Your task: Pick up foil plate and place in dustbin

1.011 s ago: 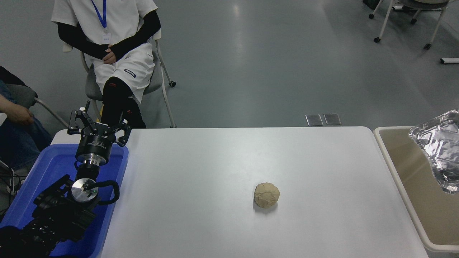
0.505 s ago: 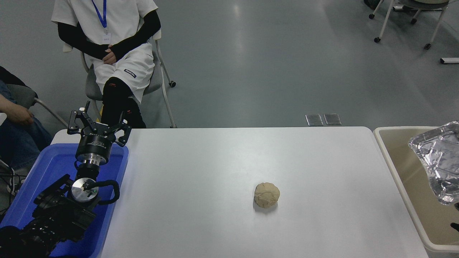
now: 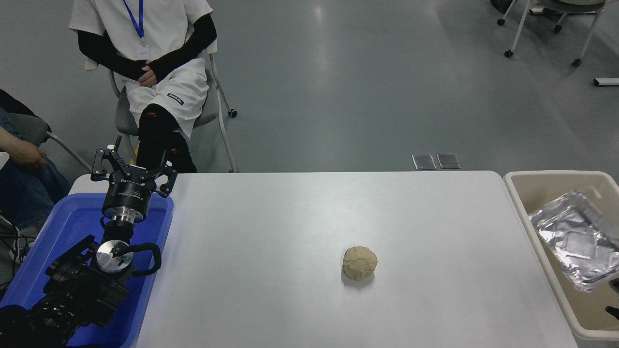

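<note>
Plate [image 3: 573, 244] is dropping into the dustbin [image 3: 520, 186], tilted, just above the sliver of my right gripper [image 3: 613, 298] at the frame edge; grip state: cannot tell. Drop still under way; retract remains. Left gripper [image 3: 130, 170] parked, fingers spread, empty.

- Foil plate [image 3: 575, 241]: crinkled aluminium foil, shiny, ribbed sides, diamond-embossed bottom.
- Dustbin [image 3: 516, 193]: beige plastic, smooth, matt.
- Table [image 3: 290, 232]: white, smooth, slight sheen.
- Paper ball [image 3: 360, 263]: tan paper, crumpled, matt.
- Tub [image 3: 72, 227]: blue plastic, glossy.
- Left gripper [image 3: 130, 169]: black, matt, with a polished metal collar.
</note>
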`<state>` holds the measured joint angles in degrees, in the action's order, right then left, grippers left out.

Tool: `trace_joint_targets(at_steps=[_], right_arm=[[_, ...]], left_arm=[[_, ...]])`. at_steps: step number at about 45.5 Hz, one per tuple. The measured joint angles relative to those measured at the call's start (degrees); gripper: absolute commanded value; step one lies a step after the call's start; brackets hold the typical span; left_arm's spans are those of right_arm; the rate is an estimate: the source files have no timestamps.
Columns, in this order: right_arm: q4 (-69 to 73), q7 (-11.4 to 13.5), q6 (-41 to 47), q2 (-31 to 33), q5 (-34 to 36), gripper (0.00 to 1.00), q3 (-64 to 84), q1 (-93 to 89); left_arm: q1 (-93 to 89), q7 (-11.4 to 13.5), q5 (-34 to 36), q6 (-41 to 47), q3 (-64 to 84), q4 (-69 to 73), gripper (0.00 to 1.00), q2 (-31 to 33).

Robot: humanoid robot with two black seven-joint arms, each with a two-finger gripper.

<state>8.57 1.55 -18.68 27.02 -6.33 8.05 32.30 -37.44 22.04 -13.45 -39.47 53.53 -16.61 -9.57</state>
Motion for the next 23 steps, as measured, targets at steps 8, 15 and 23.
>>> trace_joint_targets(at_steps=[8, 15, 23], right_arm=[[0.12, -0.01, -0.5, 0.0, 0.01, 0.88, -0.16, 0.42], [0.19, -0.01, -0.69, 0.01, 0.06, 0.88, -0.21, 0.74], [0.62, 0.02, -0.65, 0.47, -0.76, 0.88, 0.16, 1.85]], left_arm=[[0.0, 0.0, 0.0, 0.0, 0.0, 0.0, 0.99, 0.0], [0.0, 0.0, 0.0, 0.0, 0.0, 0.0, 0.99, 0.0], [0.0, 0.01, 0.0, 0.0, 0.0, 0.0, 0.99, -0.01]])
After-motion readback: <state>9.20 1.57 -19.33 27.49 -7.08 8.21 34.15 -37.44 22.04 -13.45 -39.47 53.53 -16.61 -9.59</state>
